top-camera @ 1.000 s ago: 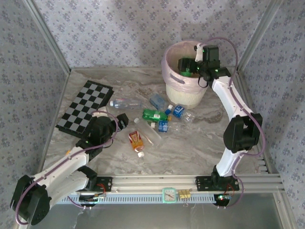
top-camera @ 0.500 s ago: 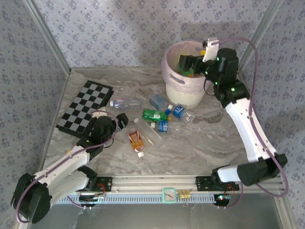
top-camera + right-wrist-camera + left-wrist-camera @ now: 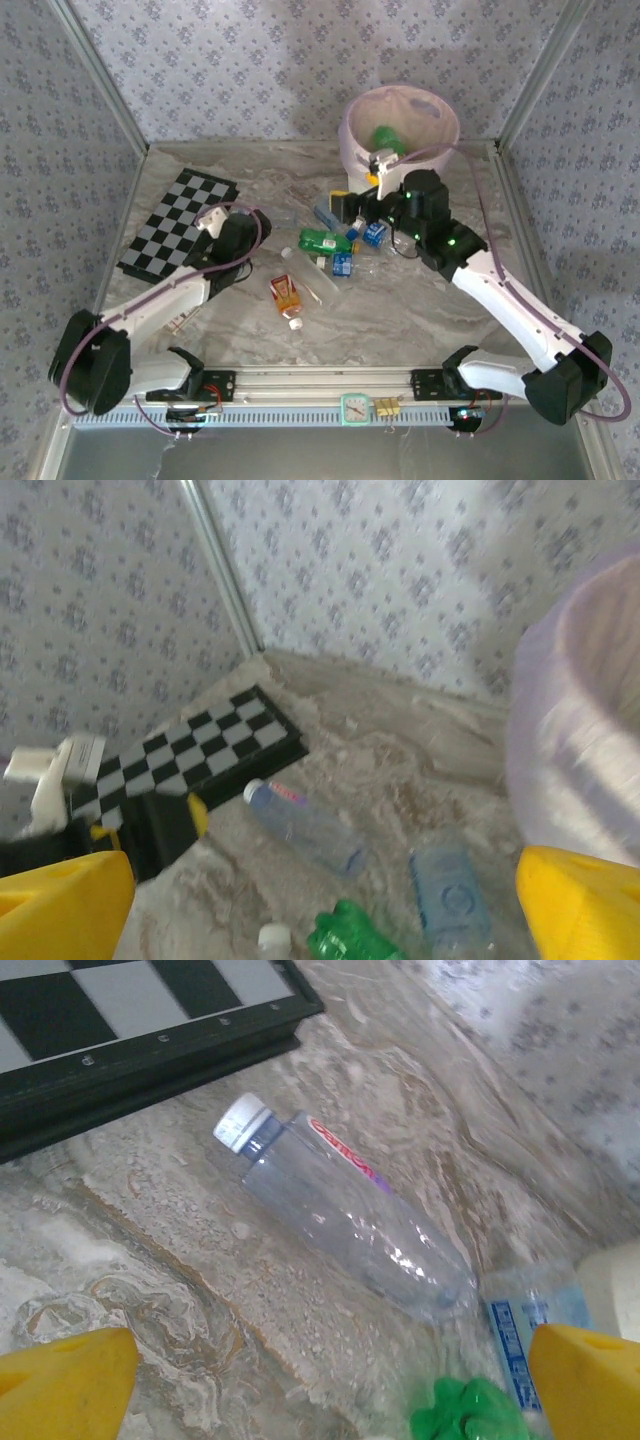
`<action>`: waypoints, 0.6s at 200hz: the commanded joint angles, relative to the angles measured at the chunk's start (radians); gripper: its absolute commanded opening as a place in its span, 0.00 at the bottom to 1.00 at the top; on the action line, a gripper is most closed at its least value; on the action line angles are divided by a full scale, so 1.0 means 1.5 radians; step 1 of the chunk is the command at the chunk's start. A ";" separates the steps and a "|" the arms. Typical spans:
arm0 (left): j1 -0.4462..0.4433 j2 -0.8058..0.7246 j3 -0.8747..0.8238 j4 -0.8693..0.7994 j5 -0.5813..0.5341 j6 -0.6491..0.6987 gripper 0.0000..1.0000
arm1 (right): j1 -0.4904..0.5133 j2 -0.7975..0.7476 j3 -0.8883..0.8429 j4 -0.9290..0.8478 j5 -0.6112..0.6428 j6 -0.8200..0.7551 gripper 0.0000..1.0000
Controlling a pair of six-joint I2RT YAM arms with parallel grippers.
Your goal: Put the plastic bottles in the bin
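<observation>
Now left hand, wide open and empty, has advanced over clear bottle lying on counter well left of bin. Long axis crosswise, cap pointing away from bin. Right hand, spread and empty, has moved from bin to bottles just before it. Green bottle inside bin: one delivered, rest pending.

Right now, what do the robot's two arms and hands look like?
Both the left arm and right arm have white links with bulky black joints, and a thin purple cable loops along each. Small green lights glow on the right arm. Each hand has yellow fingertips, seen on the left hand and right hand.
</observation>
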 commanded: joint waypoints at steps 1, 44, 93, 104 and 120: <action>0.005 0.061 0.078 -0.131 -0.067 -0.146 1.00 | 0.024 -0.022 -0.035 0.049 0.060 -0.003 1.00; 0.031 0.190 0.233 -0.234 -0.034 -0.234 0.99 | 0.034 -0.035 -0.065 0.014 0.107 -0.015 1.00; 0.073 0.326 0.387 -0.326 0.076 -0.314 0.98 | 0.033 -0.078 -0.102 0.008 0.151 -0.026 1.00; 0.082 0.355 0.419 -0.345 0.102 -0.323 0.98 | 0.032 -0.089 -0.103 -0.004 0.164 -0.027 1.00; 0.092 0.392 0.457 -0.381 0.133 -0.351 0.97 | 0.031 -0.106 -0.107 -0.017 0.178 -0.033 1.00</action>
